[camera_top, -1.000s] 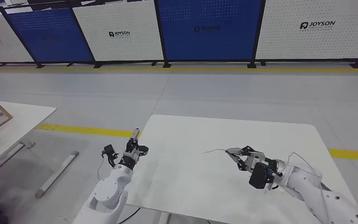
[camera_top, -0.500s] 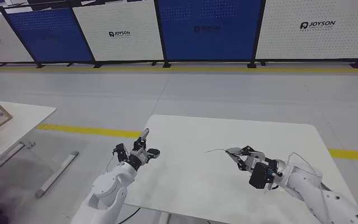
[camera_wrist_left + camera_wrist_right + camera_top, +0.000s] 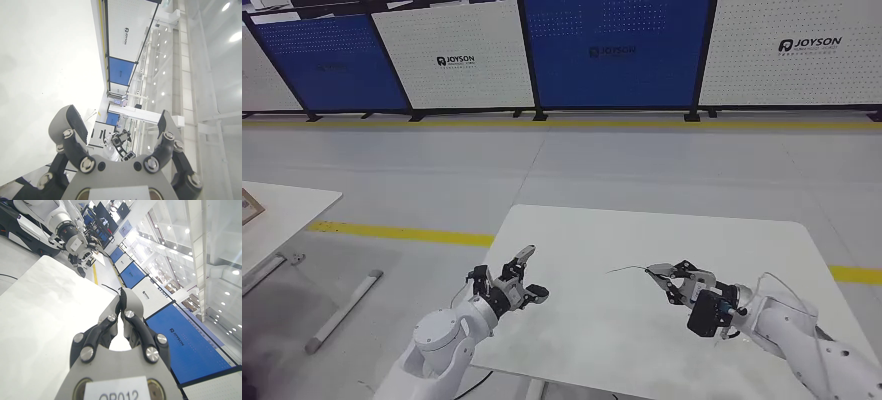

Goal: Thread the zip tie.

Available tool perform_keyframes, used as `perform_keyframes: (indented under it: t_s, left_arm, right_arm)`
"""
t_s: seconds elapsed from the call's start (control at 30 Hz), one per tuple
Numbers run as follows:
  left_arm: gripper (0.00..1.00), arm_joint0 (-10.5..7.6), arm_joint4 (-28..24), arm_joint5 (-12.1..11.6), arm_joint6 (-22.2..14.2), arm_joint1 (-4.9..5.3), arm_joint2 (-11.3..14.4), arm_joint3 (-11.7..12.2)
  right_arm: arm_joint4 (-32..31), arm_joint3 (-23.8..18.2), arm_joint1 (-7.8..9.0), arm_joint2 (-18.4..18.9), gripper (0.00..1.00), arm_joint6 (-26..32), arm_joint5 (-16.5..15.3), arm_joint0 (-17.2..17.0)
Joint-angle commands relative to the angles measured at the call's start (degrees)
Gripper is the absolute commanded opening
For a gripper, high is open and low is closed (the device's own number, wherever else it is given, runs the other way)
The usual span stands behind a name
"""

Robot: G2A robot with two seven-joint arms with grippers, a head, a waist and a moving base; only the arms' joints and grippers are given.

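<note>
Currently the right pincer (image 3: 654,270) is clamped on the zip tie (image 3: 627,268), whose thin tail juts out above the desk (image 3: 592,340). The left pincer (image 3: 534,272) is spread wide and holds nothing, near the desk's left edge.

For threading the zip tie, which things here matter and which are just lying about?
Job: zip tie, pinched in the right claw; left claw, open; the white table.
Lying about: side table, blue and white panels, yellow floor line.
</note>
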Motion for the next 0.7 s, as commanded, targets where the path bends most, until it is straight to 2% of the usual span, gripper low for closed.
perform_keyframes:
  t_s: [0.0, 0.13, 0.2, 0.23, 0.37, 0.43, 0.67]
  left_arm:
    - [1.00, -0.37, 1.7, 0.1, 0.2, 0.06, 1.2, 1.3]
    - [1.00, -1.18, -2.6, 0.1, -4.7, 0.74, 2.8, 3.2]
    - [1.00, -1.03, -7.8, 0.1, -8.2, 1.38, 3.5, 3.9]
    - [1.00, -1.18, -10.9, 0.1, -9.6, 2.04, 3.9, 4.2]
    - [1.00, -2.12, -15.8, 0.1, -7.3, 4.38, 5.3, 3.2]
    - [1.00, -2.63, -17.3, 0.1, -4.5, 5.46, 6.0, 2.7]
    - [1.00, -2.63, -17.3, 0.1, -4.5, 5.46, 6.0, 2.7]
  right_arm:
    - [0.0, 0.0, 0.00, 0.0, 0.00, 0.0, 0.0, 0.0]
    - [-3.0, -2.6, -0.17, -0.5, 0.00, 0.0, 0.0, -0.3]
    - [-3.0, -3.1, -0.09, -1.8, 0.00, 1.1, 0.0, 0.8]
    - [-3.0, -3.4, 0.03, -3.0, 0.00, 1.6, 0.0, 1.6]
    - [-3.0, -3.7, 0.65, -8.2, 0.00, 3.5, 0.0, 5.5]
    - [-3.0, -3.5, 0.75, -9.1, 0.00, 3.6, 0.0, 6.1]
    - [-3.0, -3.5, 0.75, -9.1, 0.00, 3.6, 0.0, 6.1]
